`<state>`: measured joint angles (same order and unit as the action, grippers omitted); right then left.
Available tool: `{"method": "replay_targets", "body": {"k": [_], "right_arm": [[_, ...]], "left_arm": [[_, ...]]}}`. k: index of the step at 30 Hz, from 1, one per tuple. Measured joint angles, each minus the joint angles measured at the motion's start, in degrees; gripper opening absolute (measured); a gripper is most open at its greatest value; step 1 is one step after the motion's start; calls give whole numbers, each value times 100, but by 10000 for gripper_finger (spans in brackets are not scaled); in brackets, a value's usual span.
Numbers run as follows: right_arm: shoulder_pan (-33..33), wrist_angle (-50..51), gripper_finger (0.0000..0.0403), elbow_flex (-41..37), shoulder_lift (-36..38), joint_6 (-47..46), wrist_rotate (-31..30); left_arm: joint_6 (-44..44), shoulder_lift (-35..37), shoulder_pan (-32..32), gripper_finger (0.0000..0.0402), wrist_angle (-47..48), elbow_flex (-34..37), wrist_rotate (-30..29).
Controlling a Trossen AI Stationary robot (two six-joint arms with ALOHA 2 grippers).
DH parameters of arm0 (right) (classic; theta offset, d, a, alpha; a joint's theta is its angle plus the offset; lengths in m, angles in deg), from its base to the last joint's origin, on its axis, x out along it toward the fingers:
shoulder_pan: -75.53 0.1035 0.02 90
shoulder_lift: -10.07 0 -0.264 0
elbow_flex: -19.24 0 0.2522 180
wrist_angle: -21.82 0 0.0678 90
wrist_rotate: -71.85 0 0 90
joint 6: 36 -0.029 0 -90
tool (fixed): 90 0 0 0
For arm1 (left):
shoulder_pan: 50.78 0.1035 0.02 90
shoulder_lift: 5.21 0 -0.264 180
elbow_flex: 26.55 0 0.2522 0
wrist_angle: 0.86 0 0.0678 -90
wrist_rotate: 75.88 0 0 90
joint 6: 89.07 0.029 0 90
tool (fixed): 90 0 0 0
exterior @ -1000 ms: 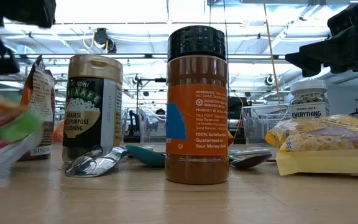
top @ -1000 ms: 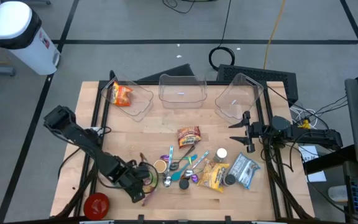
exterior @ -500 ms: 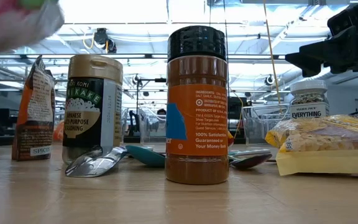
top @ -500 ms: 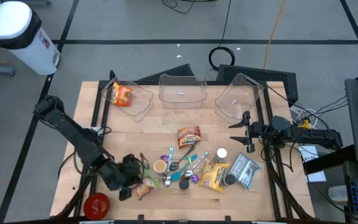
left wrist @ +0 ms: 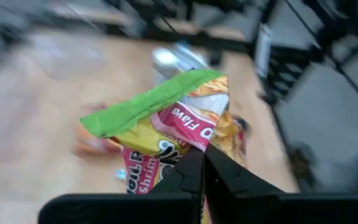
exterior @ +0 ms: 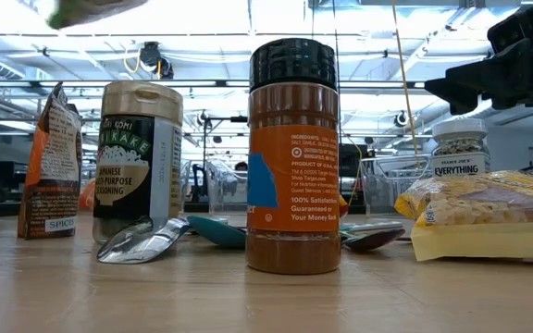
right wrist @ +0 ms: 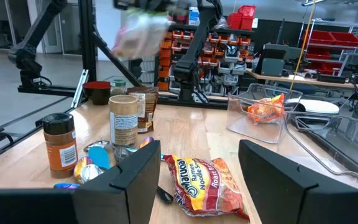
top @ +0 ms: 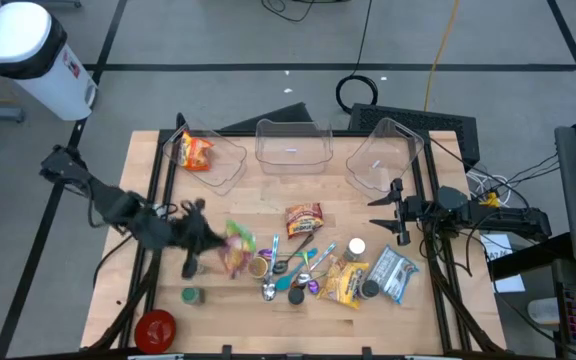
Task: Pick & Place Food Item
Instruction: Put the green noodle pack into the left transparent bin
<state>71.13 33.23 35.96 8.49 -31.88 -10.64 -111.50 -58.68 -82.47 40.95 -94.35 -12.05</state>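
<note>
Table (top: 168, 190): wooden top, centre of the high view, three clear bins along its upper edge; left bin (top: 218, 165) already holds an orange packet (top: 196, 152), middle bin (top: 291, 150) and right bin (top: 383, 160) bare. Left arm: reaches in from the frame's left; left gripper (top: 200, 240) pinched tight on the side edge of a snack bag (top: 234, 245), green-topped with pink and yellow print, carried in the air at left centre of the table, above the surface and just left of the clutter. Right arm: parked at the right edge, right gripper (top: 396, 212) with fingers apart, holding nothing. Clutter, centre to lower right: noodle packet (top: 304, 217), yellow bag (top: 346, 285), blue packet (top: 393, 272), spice jars (exterior: 293, 155), spoons (top: 298, 268). Small green-lidded jar (top: 190, 295) alone at lower left; red bowl (top: 155, 326) at the bottom edge. Risk: grip appears to take only a thin seam, so the bag may slip or swing free in a fast carry; a hanging bag could catch a bin rim and land outside
</note>
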Motion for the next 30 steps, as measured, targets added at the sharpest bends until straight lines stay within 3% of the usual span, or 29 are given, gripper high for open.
{"method": "replay_targets", "body": {"k": [8, 13, 22, 30], "right_arm": [[2, 0, 210, 0, 2, 0, 0], [1, 0, 210, 0, 2, 1, 0], [2, 0, 210, 0, 0, 0, 0], [1, 1, 210, 0, 1, 0, 0]], "left_arm": [[922, 797, 1214, 8, 81, -4, -1027], [1119, 1042, 2305, 7, 351, -7, -1316], [973, 810, 4332, 8, 451, -7, -634], [942, 99, 5972, 9, 1315, -7, -333]]}}
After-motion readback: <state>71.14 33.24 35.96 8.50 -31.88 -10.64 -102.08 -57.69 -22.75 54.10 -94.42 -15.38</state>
